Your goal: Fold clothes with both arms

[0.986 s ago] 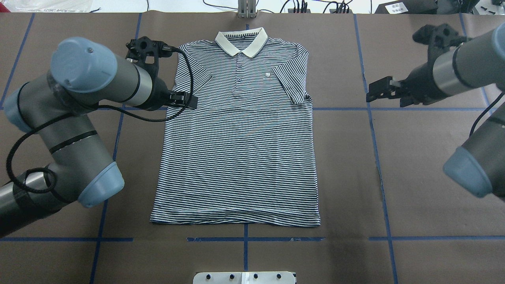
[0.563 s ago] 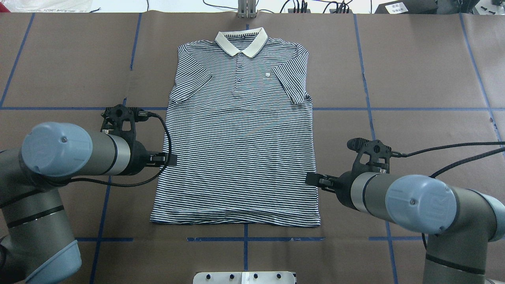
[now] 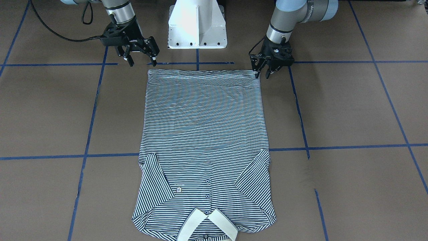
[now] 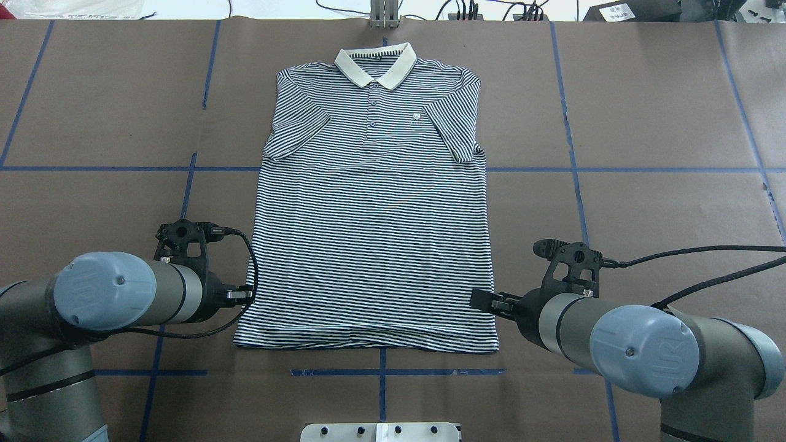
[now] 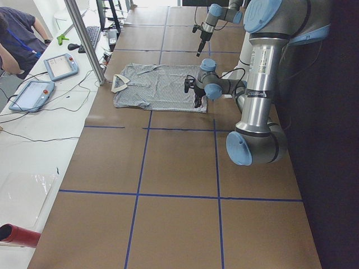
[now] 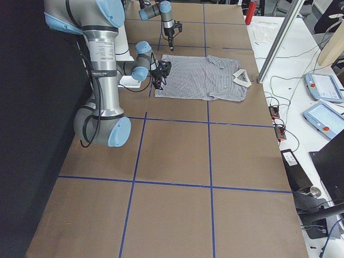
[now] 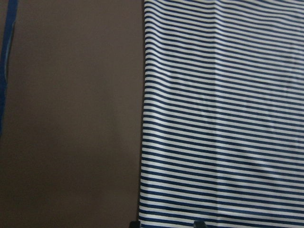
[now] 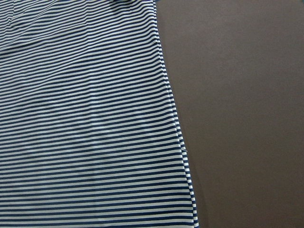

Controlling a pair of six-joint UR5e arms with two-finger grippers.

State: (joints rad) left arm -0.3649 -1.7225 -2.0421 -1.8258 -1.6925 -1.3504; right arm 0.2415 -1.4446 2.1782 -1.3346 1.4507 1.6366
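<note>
Flanking one polo shirt (image 4: pixel 374 233), two end effectors (image 3: pixel 262 75) (image 3: pixel 142 63) hover.

Soft knit cloth shirt (image 4: pixel 374 245) on matt brown paper (image 4: pixel 663 110)

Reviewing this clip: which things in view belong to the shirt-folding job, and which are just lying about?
Job in hand:
striped polo shirt, lying flat
left hand, open at one hem corner
right hand, open near the other hem corner

Lying about:
white pedestal base
tablets on the side bench
red cylinder
</note>
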